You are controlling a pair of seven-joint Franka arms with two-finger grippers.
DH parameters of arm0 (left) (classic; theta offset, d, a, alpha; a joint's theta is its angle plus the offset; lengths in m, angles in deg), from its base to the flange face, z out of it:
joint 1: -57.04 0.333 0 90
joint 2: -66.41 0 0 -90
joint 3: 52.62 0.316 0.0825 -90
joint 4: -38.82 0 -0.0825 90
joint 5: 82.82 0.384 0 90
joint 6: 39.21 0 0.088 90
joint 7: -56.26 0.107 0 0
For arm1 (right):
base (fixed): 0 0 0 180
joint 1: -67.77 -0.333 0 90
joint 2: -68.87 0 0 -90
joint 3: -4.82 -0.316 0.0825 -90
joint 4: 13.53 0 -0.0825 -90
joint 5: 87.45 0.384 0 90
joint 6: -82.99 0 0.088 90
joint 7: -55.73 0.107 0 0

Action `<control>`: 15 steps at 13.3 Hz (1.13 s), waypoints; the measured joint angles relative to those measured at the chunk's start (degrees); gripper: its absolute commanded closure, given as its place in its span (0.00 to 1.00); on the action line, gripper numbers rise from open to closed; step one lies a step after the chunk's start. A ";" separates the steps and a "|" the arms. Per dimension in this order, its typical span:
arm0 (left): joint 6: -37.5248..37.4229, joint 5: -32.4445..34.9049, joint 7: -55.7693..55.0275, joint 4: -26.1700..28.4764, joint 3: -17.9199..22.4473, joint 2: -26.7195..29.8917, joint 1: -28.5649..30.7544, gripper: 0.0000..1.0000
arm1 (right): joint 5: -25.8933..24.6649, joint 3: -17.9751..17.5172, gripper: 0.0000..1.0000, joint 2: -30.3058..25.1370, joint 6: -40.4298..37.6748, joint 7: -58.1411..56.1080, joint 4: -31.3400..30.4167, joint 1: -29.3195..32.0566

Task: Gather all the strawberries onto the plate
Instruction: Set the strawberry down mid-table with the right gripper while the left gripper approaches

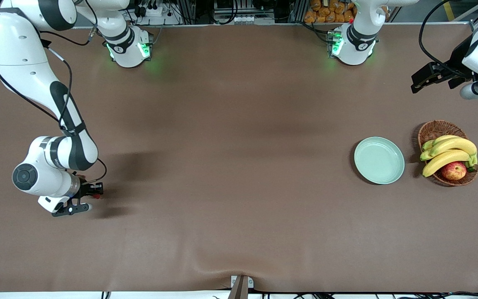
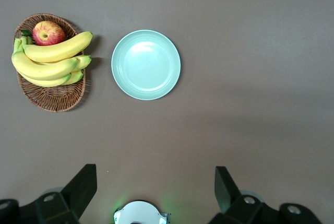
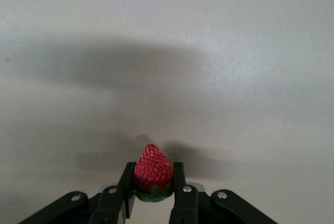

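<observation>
Red strawberry (image 3: pixel 153 171) pinched at its sides near the cap by right hand (image 3: pixel 152 190), low over tabletop (image 1: pixel 230 174) at right arm's end, well apart from plate (image 1: pixel 379 160). Probably light, soft, easily bruised; gentle squeeze needed. Left hand (image 2: pixel 156 190) wide open, empty, waiting high above plate area.

A wide brown tabletop (image 1: pixel 230 166) fills nearly the whole frame, its covering smooth but puckered into a shallow ripple at the lower centre, where a small metal bracket (image 1: pixel 241 284) sits on the edge. Soft shadows lie across the left and middle. Along the top edge run cables (image 1: pixel 230 16), and at upper right centre sits a heap of orange-brown objects (image 1: pixel 330 11).
</observation>
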 measured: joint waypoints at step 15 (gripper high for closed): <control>3.68 0.00 0.00 0.33 -0.10 -1.67 -0.25 0.00 | 7.52 -13.81 1.00 -4.11 -0.99 24.90 4.98 -20.53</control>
